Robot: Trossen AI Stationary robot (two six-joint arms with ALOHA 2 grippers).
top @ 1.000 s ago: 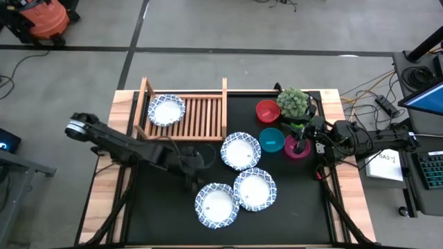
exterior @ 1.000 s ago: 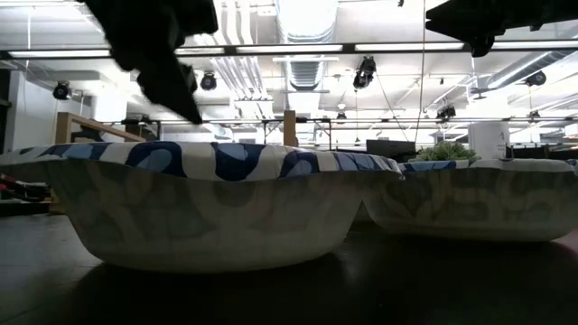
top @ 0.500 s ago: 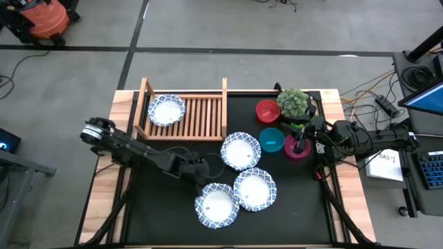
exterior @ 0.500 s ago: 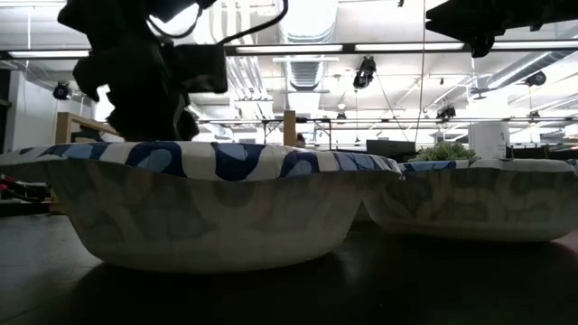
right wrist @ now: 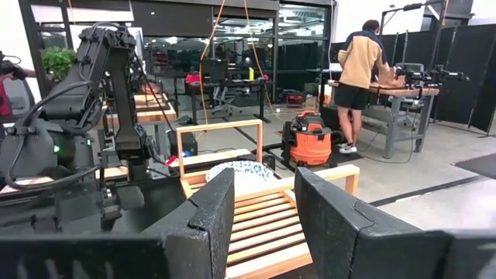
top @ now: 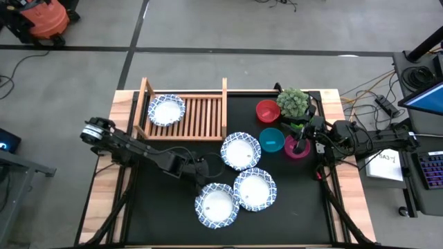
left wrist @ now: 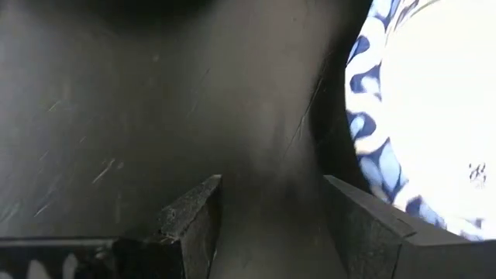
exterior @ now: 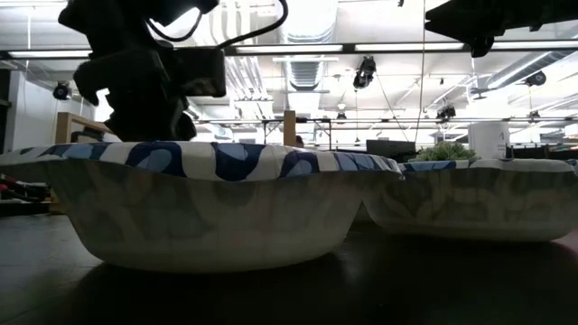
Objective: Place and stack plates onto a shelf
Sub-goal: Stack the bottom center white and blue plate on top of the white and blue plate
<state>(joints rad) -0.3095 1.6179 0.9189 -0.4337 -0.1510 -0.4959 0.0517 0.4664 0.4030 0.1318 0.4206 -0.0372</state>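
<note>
Starting at the left of the high view, we see the shelf (top: 183,116) on the far left part of the black tabletop (top: 166,207), with one plate (top: 166,110) already lying on the slats at its left end. Our left arm reaches in from the left edge, and the left gripper (top: 201,177) sits low over the tabletop just beside the rim of the front plate (top: 217,205). In the left wrist view its fingers (left wrist: 190,221) stand apart with only bare tabletop between them, the plate's blue rim (left wrist: 364,116) off to one side, so it holds nothing.

Moving right, a second plate (top: 254,190) touches or slightly overlaps the front one, and a third plate (top: 240,150) lies just behind them, near the shelf's right rail. Further right stand a red bowl (top: 267,111), a teal bowl (top: 270,139), a pink bowl (top: 296,147) and a small plant (top: 293,102). Our right gripper (top: 302,135) waits at the right edge above the pink bowl, open and empty.

We judge the risks to be these: the fingers sit beside the rim rather than astride it, so closing now would grip nothing; pushing sideways could shove the front plate into its neighbour; and a shallow pinch on the rim may let the plate tip during the lift.
</note>
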